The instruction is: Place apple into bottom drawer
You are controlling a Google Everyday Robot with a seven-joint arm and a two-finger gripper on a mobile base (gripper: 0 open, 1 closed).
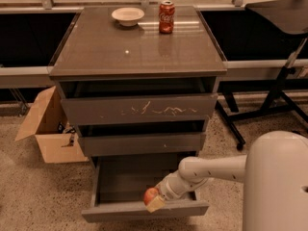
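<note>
The bottom drawer [120, 182] of the dark grey cabinet is pulled out, showing its smooth grey floor. The small red apple [150, 195] is held in my gripper over it near the low front, right of centre. My gripper [155, 201] reaches over the drawer from the right on a white arm, its tip at the apple. A pale finger pad [155, 204] shows just below the apple.
A white bowl [127, 16] and a red cola can [166, 17] stand at the back of the cabinet top [134, 47]. An open cardboard box [48, 129] lies on the floor to the left. A black stand's legs [269, 100] are at the right.
</note>
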